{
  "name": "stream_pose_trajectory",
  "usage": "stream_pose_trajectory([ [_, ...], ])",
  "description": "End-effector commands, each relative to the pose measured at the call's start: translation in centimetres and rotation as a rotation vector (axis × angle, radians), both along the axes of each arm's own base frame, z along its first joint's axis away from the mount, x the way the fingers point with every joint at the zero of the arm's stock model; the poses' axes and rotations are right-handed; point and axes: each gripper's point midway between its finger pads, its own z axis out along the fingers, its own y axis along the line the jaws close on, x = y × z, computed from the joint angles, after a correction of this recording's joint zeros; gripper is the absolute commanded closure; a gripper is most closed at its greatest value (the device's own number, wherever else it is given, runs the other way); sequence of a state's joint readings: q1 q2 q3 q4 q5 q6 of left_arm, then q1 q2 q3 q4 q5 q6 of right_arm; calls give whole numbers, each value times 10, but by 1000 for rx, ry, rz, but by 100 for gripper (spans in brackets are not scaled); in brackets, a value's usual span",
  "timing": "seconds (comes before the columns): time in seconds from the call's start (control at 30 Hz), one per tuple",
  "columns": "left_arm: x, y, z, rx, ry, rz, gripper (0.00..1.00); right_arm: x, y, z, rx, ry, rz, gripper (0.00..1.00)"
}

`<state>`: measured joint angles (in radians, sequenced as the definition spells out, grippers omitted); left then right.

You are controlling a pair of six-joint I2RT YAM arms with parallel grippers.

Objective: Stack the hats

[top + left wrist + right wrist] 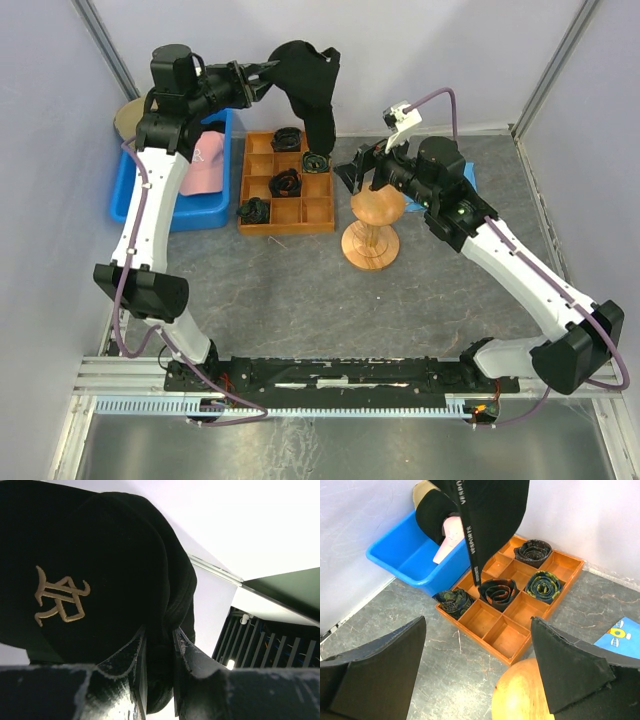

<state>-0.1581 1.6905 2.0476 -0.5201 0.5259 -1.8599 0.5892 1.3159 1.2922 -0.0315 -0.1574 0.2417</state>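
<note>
My left gripper point(268, 72) is shut on a black hat point(310, 80) and holds it high above the back of the orange tray, its brim hanging down. In the left wrist view the jaws point(159, 632) pinch the hat's fabric point(100, 565), which bears a tan emblem. My right gripper point(355, 170) is open and empty just above the round wooden stand point(372, 230). In the right wrist view point(478, 622) it faces the hanging hat point(490, 510). A pink hat point(205, 165) lies in the blue bin with a second black hat point(432, 512). A tan hat point(130, 115) lies in the back corner of the bin.
An orange compartment tray point(287, 228) holds several small dark coiled bundles point(497, 591). The blue bin point(150, 205) stands at the far left against the wall. A blue cartoon-print cloth point(620, 635) lies at the right behind my right arm. Walls close in on three sides.
</note>
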Motion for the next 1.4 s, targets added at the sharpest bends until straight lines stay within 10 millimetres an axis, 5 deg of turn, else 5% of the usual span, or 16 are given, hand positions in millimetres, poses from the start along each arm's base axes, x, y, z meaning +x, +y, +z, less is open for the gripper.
stream_pose_trajectory([
  [0.0,6,1,44,-73,-109,7,97,-15,-5,30,37,-50,17,7],
  [0.33,-1,-8,51,-80,-115,-7,97,-6,3,30,62,-56,20,7],
  [0.93,-23,-16,63,-90,-122,-25,97,40,30,41,132,-115,-7,11],
  [1.27,-28,-18,62,-90,-112,-35,97,56,35,43,155,-128,-35,52],
  [1.37,-26,-19,57,-89,-108,-43,97,56,37,47,159,-131,-28,72],
])
